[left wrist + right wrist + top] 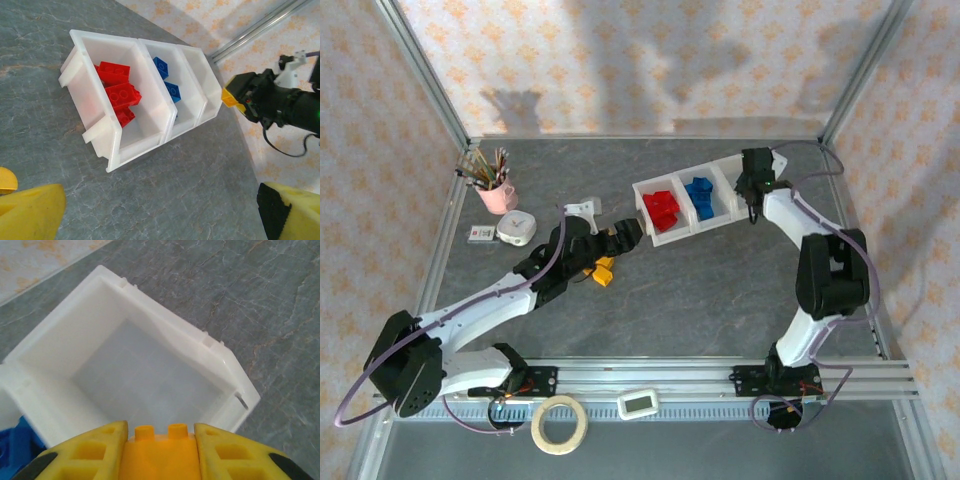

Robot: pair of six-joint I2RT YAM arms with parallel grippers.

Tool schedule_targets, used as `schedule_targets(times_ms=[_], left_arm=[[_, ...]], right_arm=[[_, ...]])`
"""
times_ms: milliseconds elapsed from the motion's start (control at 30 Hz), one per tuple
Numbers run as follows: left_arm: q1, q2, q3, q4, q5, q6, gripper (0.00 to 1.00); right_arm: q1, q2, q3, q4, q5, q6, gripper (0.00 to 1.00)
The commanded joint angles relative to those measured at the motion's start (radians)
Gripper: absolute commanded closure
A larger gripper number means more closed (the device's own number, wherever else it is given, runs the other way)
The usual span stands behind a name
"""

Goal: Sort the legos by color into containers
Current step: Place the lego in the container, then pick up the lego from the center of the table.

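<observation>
Pink pencil cup (pixel 500 193) stands far left, tape roll (pixel 558 422) beside timer (pixel 639 403).

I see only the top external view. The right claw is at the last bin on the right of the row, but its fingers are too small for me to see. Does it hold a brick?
Observer: Yes. In the right wrist view the right claw is shut on a yellow-orange lego, and two studs show between the fingers.
Operator: Thank you. Is there something inside the bin under it? In my view the arm covers a part of it.
Observer: No. The right bin lies open just beyond the lego, and its floor is bare, with no brick on it.
</observation>
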Motion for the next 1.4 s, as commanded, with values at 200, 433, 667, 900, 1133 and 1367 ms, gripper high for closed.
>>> schedule_targets(times_ms=[200,433,667,900,1133,1367], left_arm=[[-0.005,0.009,0.06,0.033,-0.008,0.025,0.01],[-0.004,-0.02,0.061,0.01,-0.034,0.044,0.01],[-0.001,-0.096,0.04,-0.071,-0.092,0.069,0.01],[0.011,-0.237,-0.035,-0.171,-0.153,0.06,0.01],[0.02,-0.412,-0.111,-0.315,-0.234,0.021,0.01],[0.024,-0.566,-0.15,-0.447,-0.308,-0.016,0.01]], right_arm=[[-0.031,0.151,0.19,-0.016,-0.068,-0.042,0.48],[-0.02,0.037,0.103,0.013,-0.141,-0.028,0.4],[0.083,-0.147,-0.052,0.023,-0.18,-0.015,0.37],[0.272,-0.249,-0.136,-0.003,-0.179,-0.009,0.34],[0.491,-0.237,-0.136,-0.021,-0.166,0.036,0.31],[0.679,-0.087,-0.039,-0.015,-0.184,0.032,0.3]])
